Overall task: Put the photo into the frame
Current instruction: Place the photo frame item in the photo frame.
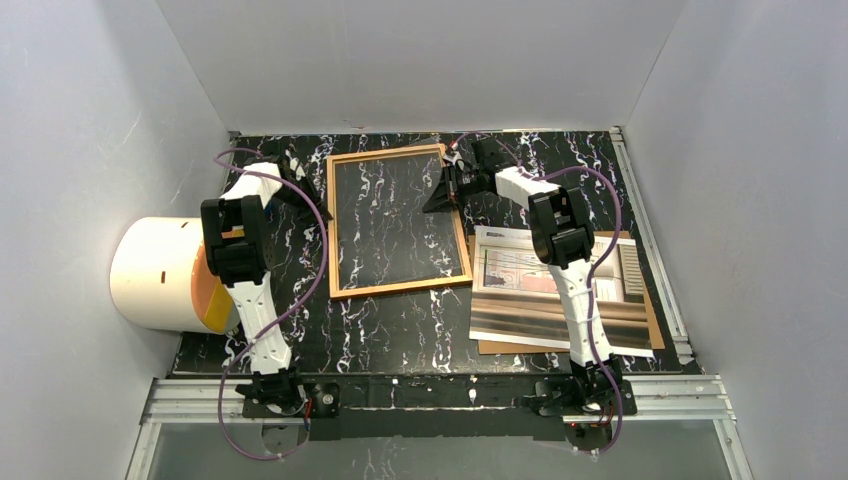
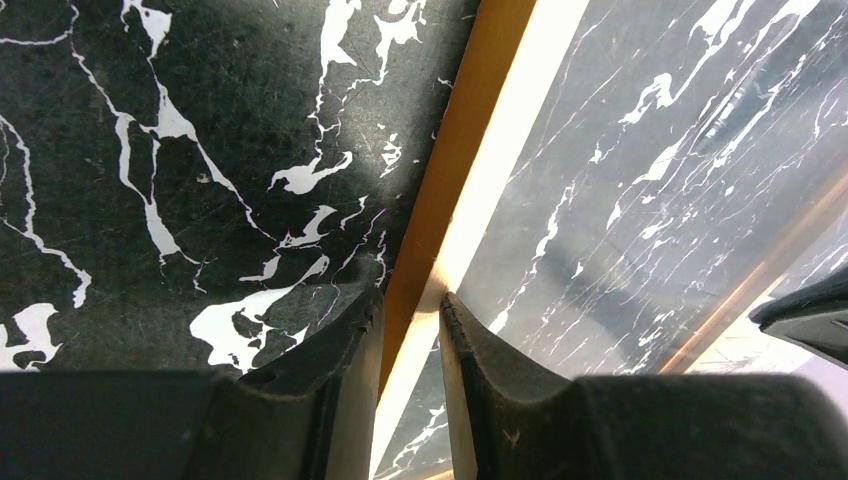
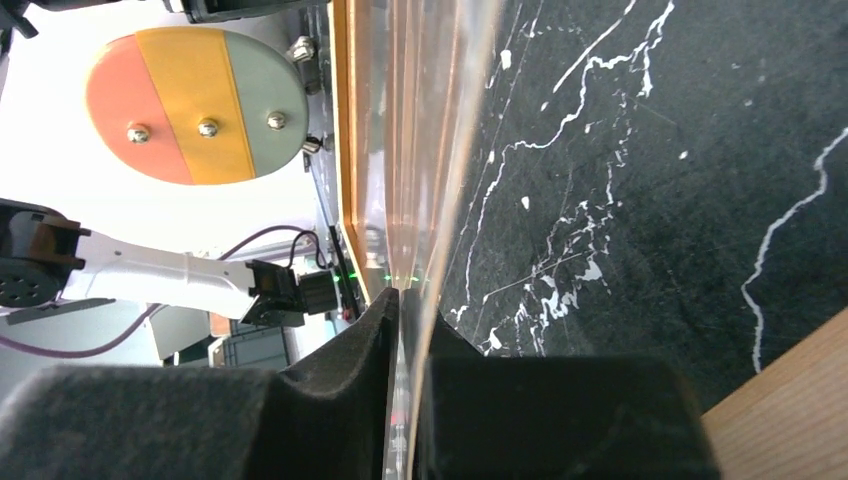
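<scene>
The frame [image 1: 397, 288], thin orange-brown wood around a clear pane, lies on the black marbled table. My left gripper [image 1: 292, 190] is at its left rail; in the left wrist view the fingers [image 2: 350, 340] are closed on that rail [image 2: 450, 150], one on each side. My right gripper [image 1: 446, 190] is at the frame's right side near the far end. It is shut [image 3: 410, 295] on the thin edge of the clear pane [image 3: 420, 150]. The photo [image 1: 520, 290] lies face up to the right, on a brown backing board [image 1: 652, 305], partly under my right arm.
A white cylinder [image 1: 160, 275] with an orange, yellow and pale green end face [image 3: 195, 105] lies at the table's left edge. White walls close in the table on three sides. A corner of the backing board [image 3: 790, 400] shows near my right gripper.
</scene>
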Action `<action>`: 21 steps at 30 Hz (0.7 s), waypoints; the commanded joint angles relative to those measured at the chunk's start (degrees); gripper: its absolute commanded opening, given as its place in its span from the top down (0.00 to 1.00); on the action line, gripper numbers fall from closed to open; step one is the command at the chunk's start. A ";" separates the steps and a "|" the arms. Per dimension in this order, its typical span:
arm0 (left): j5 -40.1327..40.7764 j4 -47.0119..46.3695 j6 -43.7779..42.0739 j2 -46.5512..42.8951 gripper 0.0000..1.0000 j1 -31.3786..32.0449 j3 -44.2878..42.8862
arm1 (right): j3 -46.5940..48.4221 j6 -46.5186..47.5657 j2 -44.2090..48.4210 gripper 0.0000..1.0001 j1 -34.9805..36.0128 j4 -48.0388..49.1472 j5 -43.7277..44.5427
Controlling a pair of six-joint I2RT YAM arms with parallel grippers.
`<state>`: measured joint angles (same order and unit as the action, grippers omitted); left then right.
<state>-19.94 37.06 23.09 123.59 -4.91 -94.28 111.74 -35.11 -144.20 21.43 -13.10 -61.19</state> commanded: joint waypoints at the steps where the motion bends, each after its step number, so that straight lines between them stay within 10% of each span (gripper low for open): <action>1: 1.90 1.83 -0.59 2.29 0.75 0.56 0.13 | -0.13 -0.57 2.24 0.80 1.07 1.05 2.30; 21: 3.62 2.34 -0.11 2.18 0.73 0.58 -0.49 | -0.14 -5.20 5.24 0.19 1.16 -7.34 12.72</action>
<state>-19.73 37.17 23.22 123.59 -4.91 -94.35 111.50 -39.29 -142.43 22.65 -15.66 -53.12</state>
